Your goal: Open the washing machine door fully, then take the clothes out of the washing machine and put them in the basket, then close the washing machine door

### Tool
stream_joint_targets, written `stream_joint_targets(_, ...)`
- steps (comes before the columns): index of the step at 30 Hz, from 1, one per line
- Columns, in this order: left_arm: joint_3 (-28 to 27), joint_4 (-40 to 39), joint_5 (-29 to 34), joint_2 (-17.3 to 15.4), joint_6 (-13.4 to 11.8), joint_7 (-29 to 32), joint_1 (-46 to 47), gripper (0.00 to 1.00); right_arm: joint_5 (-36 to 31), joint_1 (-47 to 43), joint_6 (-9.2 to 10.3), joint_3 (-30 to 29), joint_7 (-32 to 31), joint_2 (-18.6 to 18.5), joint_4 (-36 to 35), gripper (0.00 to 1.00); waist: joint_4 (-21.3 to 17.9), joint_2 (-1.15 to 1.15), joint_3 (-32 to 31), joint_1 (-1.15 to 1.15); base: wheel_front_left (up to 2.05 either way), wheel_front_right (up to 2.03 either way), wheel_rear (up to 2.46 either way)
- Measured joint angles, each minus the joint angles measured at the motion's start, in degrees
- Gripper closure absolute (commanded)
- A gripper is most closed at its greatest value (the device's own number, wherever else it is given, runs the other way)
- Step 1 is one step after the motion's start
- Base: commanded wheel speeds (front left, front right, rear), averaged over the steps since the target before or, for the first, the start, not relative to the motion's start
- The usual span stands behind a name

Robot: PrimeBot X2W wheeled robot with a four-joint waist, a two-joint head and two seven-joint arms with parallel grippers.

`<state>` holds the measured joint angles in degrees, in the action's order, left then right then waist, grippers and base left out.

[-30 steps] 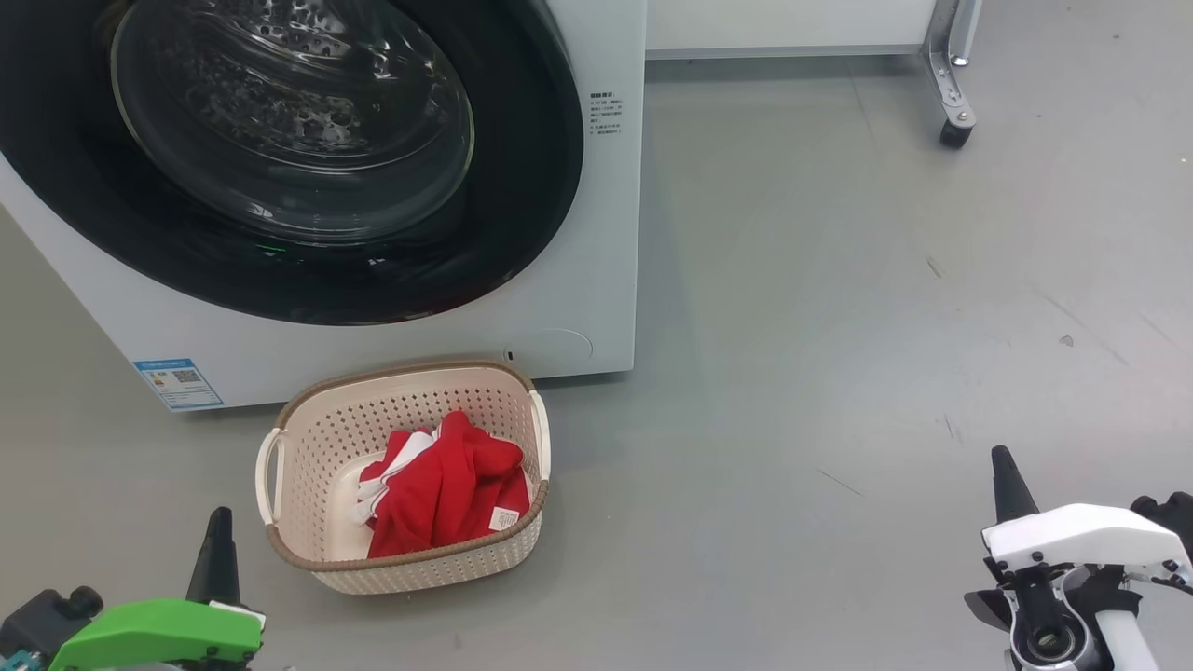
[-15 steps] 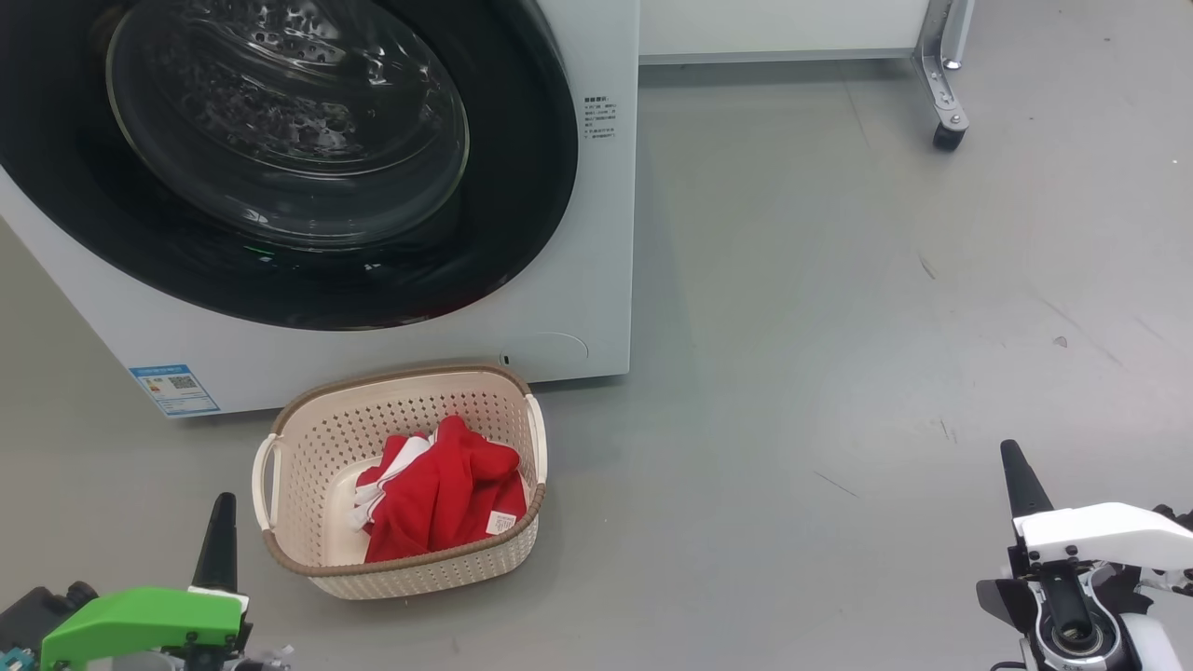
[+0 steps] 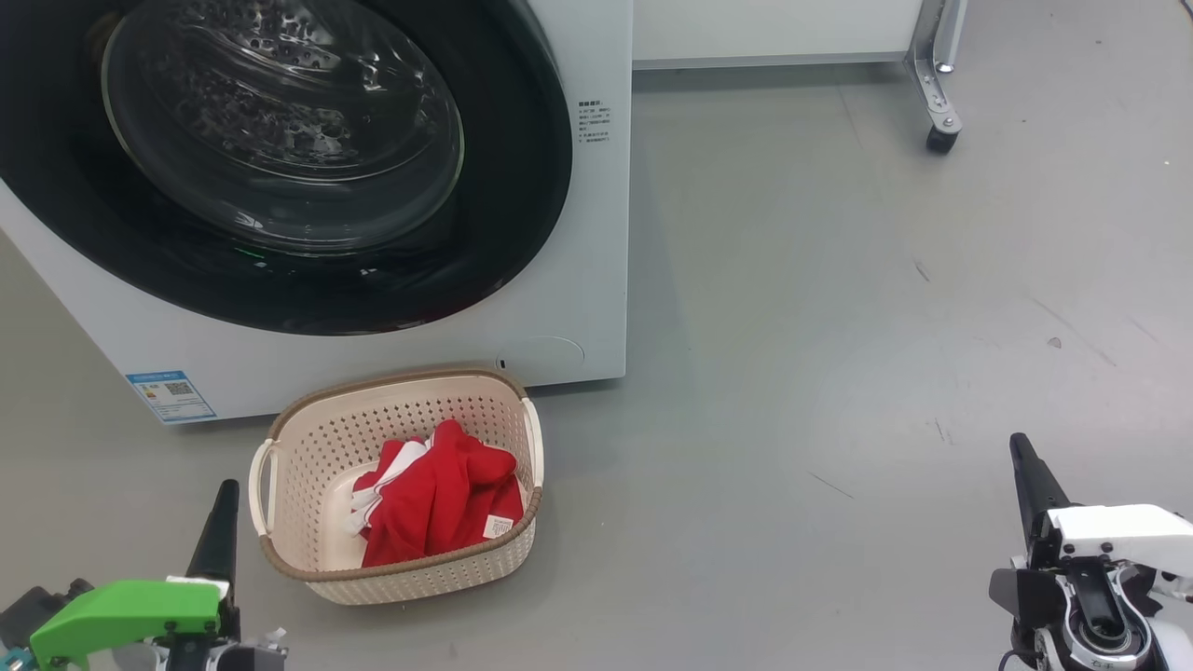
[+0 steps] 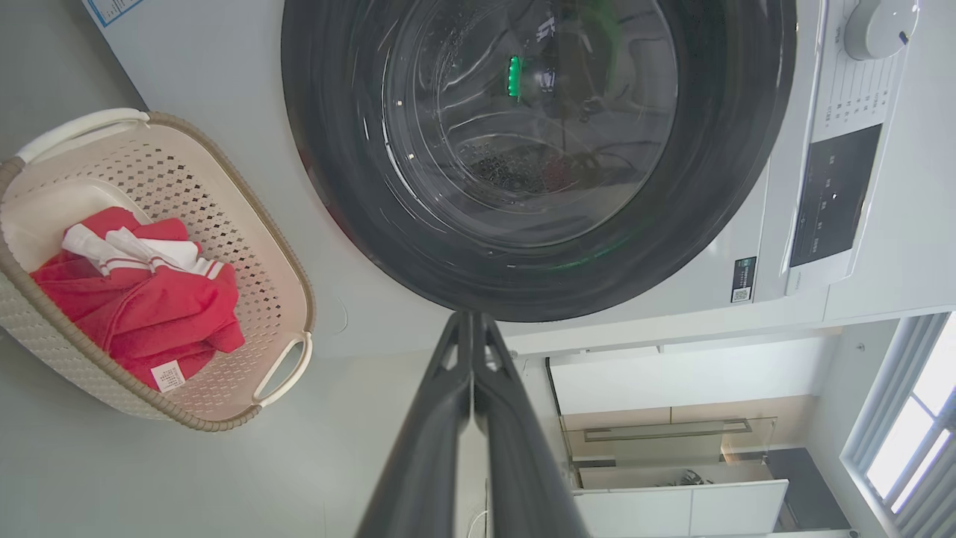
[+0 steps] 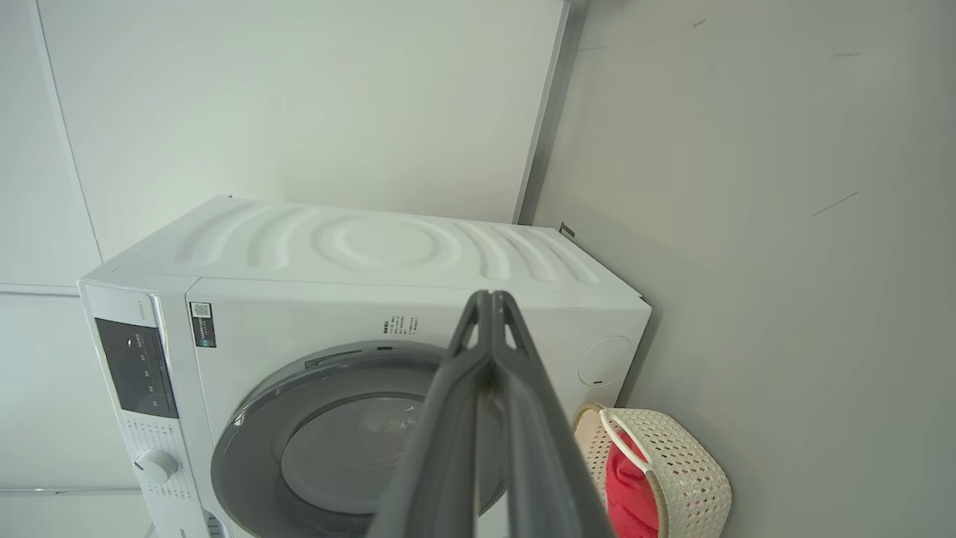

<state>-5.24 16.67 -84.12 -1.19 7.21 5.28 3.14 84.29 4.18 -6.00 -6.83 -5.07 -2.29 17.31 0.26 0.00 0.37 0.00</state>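
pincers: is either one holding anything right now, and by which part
Nothing is held. The left pincer and right pincer are both shut on air; the clothes lie loose in the basket, apart from both.

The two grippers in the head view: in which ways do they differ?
The left gripper is green behind its fingers; the right gripper is white there. The left gripper stands close beside the basket; the right gripper stands far from it, over the floor. Both are shut, hold nothing, and point their dark fingers up the view.
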Motion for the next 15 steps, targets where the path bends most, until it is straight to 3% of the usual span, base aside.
stream_joint_targets(10, -0.05, -0.24, -7.19, -0.2, 0.0, 1.72, 0.69, 1.0, 6.98, 0.0, -0.77, -1.44, -1.69, 0.01, -0.6, 1.0, -0.27, 0.0, -0.23, 0.0, 0.0, 0.0, 0.0)
stream_joint_targets(15, -0.05, -0.35, -7.21, -0.23, 0.0, 1.71, 0.69, 1.0, 7.12, 0.0, -0.97, -1.47, -1.69, 0.02, -0.69, 1.0, -0.27, 0.0, -0.22, 0.0, 0.0, 0.0, 0.0)
